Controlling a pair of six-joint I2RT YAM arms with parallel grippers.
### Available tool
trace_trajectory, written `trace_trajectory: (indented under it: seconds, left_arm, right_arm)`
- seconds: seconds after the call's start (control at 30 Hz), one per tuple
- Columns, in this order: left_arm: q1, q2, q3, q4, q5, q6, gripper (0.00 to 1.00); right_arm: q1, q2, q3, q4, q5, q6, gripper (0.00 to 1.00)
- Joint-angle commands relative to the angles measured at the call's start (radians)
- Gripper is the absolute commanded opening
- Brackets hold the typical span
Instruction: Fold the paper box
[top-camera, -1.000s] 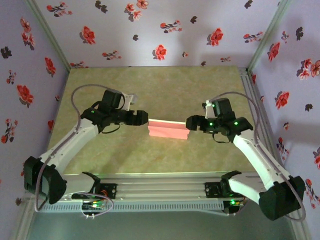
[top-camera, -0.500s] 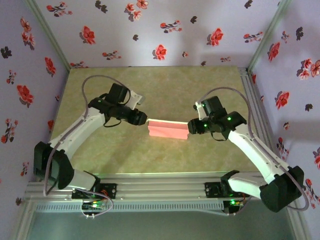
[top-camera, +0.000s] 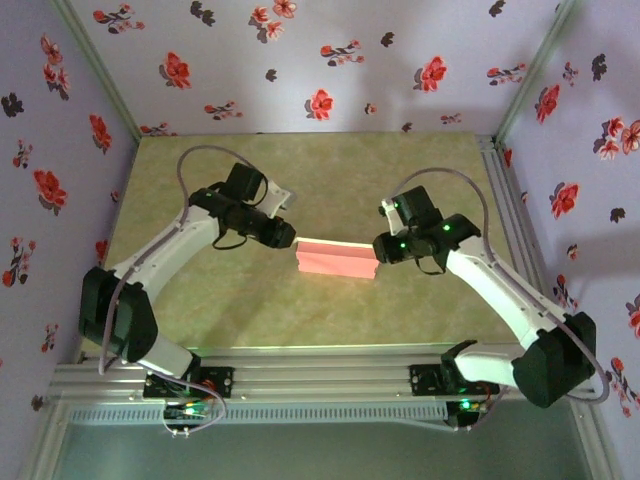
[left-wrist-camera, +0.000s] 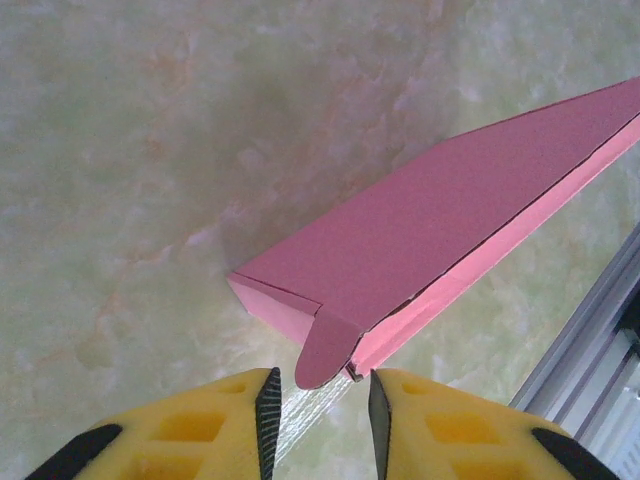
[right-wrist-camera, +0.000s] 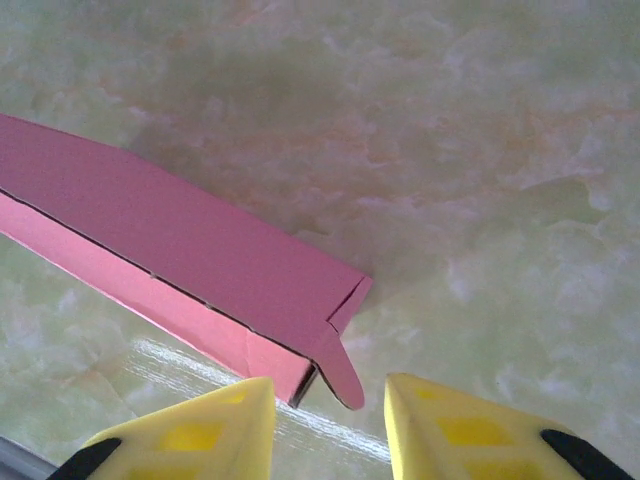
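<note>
The paper box (top-camera: 336, 260) lies partly folded in the middle of the table, salmon pink side out, long axis running left to right. My left gripper (top-camera: 291, 238) sits at its left end and my right gripper (top-camera: 377, 250) at its right end. In the left wrist view a rounded end tab (left-wrist-camera: 325, 358) of the box (left-wrist-camera: 430, 230) sticks out just ahead of the gap between the yellow fingers (left-wrist-camera: 322, 405), untouched. In the right wrist view another rounded tab (right-wrist-camera: 341, 375) of the box (right-wrist-camera: 190, 260) pokes toward my right gripper (right-wrist-camera: 330, 405) in the same way. Both grippers stand open, narrowly.
The table top (top-camera: 330, 180) is pale green marble pattern, bounded by floral walls at the back and sides. An aluminium rail (top-camera: 320, 375) with the arm bases runs along the near edge, and this rail (left-wrist-camera: 590, 340) also shows at the lower right of the left wrist view.
Both grippers have narrowed their jaws at the box ends. The arms' elbows have swung inward and the wrists have turned. The box has not moved.
</note>
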Motion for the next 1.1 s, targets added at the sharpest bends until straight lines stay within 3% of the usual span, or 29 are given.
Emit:
trace_trajectory:
  seconds: [0.0,0.57,0.83,0.9,1.0,1.07]
  left_arm:
    - [0.001,0.014,0.034,-0.03,0.033,0.02,0.29]
    - [-0.021,0.057,0.048,-0.046,0.041,-0.003,0.13]
    - [-0.032,0.051,0.043,-0.049,0.035,-0.002,0.09]
    - [-0.034,0.053,0.046,-0.049,0.03,-0.002,0.13]
    - [-0.037,0.051,0.048,-0.048,0.023,-0.002,0.33]
    - [-0.037,0.048,0.05,-0.048,0.018,-0.002,0.37]
  right_arm:
    - [0.01,0.014,0.028,0.015,0.008,-0.013,0.33]
    - [0.015,0.042,0.036,0.013,0.025,-0.006,0.1]
    - [0.024,0.051,0.041,0.016,0.028,-0.001,0.08]
    - [0.026,0.053,0.039,0.016,0.029,0.0,0.08]
    - [0.027,0.051,0.039,0.015,0.031,0.0,0.08]
    - [0.028,0.051,0.038,0.014,0.033,0.001,0.08]
